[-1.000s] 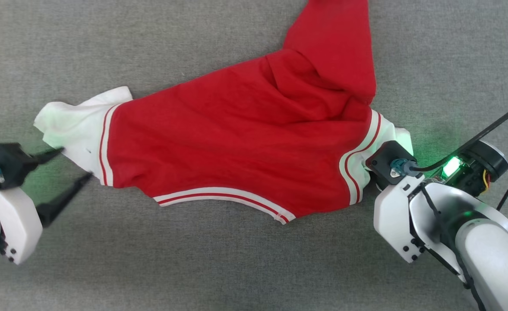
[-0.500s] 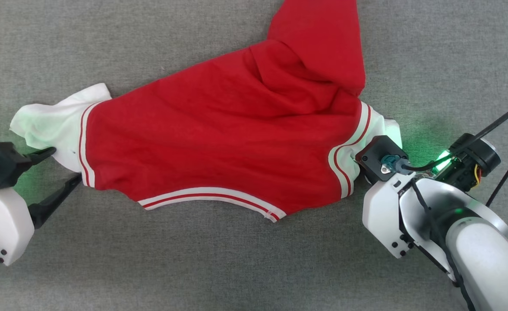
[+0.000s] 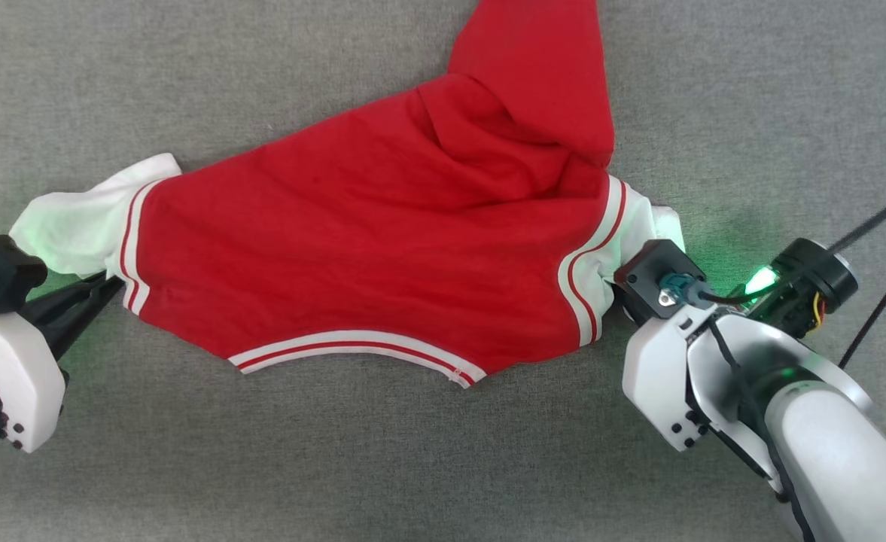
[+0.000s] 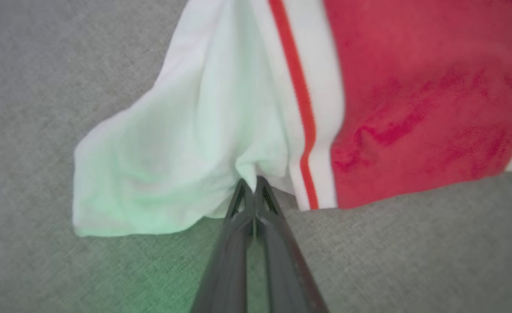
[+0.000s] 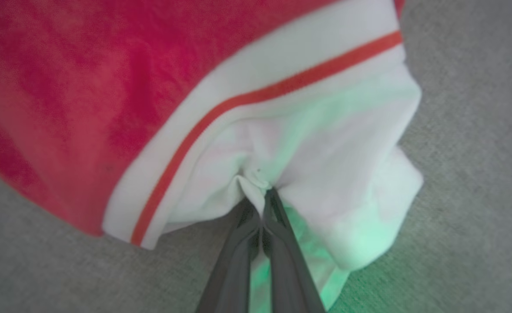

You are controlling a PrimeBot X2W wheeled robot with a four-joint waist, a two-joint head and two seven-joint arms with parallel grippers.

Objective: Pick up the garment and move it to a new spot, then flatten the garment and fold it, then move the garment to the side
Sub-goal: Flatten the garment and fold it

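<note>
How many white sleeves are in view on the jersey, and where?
2. The left sleeve, at the jersey's left end, is pinched by the left end effector; the right sleeve, at its right end, by the right end effector.

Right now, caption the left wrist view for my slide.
Left hand pinching the white sleeve of the red jersey T-shirt.

White-shelled arms (image 3: 819,421) carry black cables (image 3: 885,211) (teal plugs (image 3: 672,288)) — slim dark jaws, green lamp (image 3: 759,282).
</note>
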